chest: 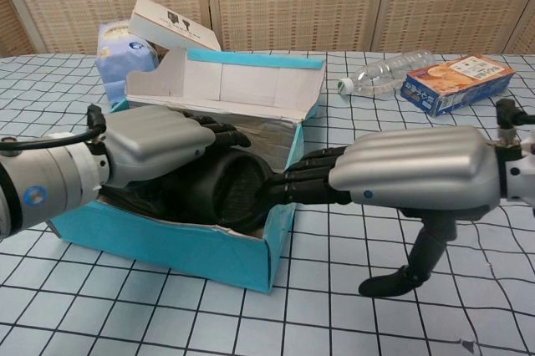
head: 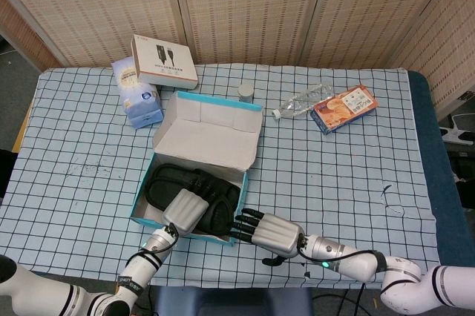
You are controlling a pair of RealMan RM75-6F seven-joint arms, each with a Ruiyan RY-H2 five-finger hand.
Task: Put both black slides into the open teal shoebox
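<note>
The left hand lies inside the teal shoebox, palm down, its fingers resting on the black slides; whether they actually clasp a slide or only press it flat cannot be told from either view. The right hand holds nothing, fingers stretched out straight with the thumb hanging down, fingertips at the box's right wall near its front right corner, seemingly touching the rim. The box sits toward the near edge of the checked surface, left of the middle, its lid standing open toward the far edge. Both slides appear to be in the box already, so the step looks like settling them: the left hand would do well to press down evenly and lift straight up, while the right steadies the wall without pushing the box sideways or catching the cardboard rim. The left hand covers much of the slides, so how they overlap is hidden, and black fingers against black rubber are hard to separate. Along the far edge lie a plastic bottle, an orange packet and a white carton.
</note>
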